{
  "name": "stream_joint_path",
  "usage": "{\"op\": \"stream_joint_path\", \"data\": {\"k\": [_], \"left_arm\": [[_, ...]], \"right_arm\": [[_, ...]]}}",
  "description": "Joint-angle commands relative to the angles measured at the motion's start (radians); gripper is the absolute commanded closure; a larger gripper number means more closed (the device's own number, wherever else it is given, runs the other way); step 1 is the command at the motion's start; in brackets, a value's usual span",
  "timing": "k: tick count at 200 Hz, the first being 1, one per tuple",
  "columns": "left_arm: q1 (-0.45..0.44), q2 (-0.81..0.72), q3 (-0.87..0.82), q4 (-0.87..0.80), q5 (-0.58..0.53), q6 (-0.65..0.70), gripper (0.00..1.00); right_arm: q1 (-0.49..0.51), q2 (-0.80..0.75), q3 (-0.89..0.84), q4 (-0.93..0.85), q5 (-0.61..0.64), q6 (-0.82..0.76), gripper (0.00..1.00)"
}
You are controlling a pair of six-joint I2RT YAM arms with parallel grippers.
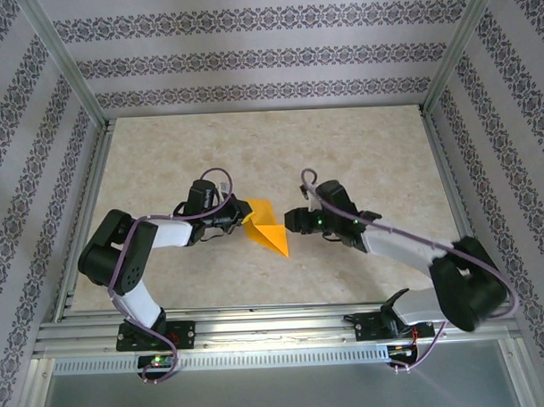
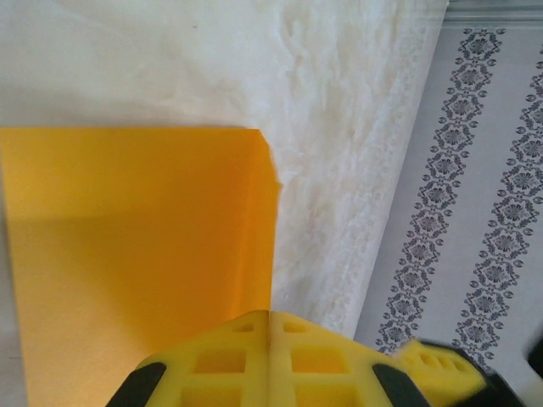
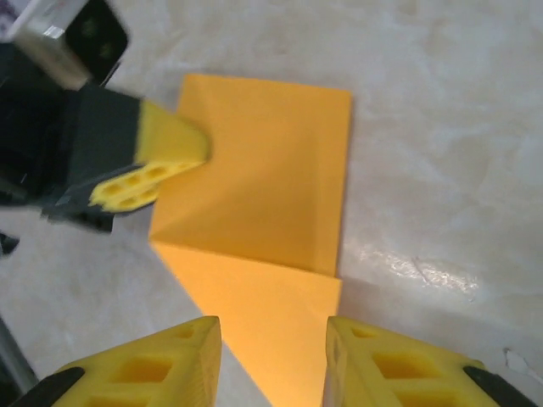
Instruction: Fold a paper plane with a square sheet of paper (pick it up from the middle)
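The partly folded orange-yellow paper sheet (image 1: 266,229) lies on the pale marbled surface (image 1: 360,156). At its left edge the left pincer (image 2: 269,318) is closed, seemingly pinching it; near its pointed end the right pincer (image 3: 273,331) stands open.

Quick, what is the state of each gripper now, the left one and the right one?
Left gripper: closed, pinching the edge of the orange paper.
Right gripper: open, fingers apart, holding nothing.

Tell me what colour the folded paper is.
Plain orange-yellow paper; best seen in the right wrist view.
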Motion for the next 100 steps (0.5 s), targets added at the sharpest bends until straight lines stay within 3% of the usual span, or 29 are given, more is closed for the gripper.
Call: {"op": "stream_joint_path", "data": {"k": [1, 26, 80, 100], "left_arm": [[-0.023, -0.036, -0.018, 0.006, -0.066, -0.037, 1.00], [-0.035, -0.062, -0.024, -0.015, -0.101, -0.040, 1.00], [-0.042, -0.085, -0.013, -0.062, -0.110, -0.012, 0.97], [-0.042, -0.077, -0.006, -0.054, -0.104, -0.012, 0.96]], "right_arm": [[0.137, -0.044, -0.080, 0.015, 0.324, -0.256, 0.63], [0.269, -0.008, -0.087, 0.041, 0.425, -0.385, 0.62], [0.400, 0.116, -0.054, 0.148, 0.541, -0.464, 0.57], [0.430, 0.184, -0.018, 0.138, 0.678, -0.463, 0.57]]}}
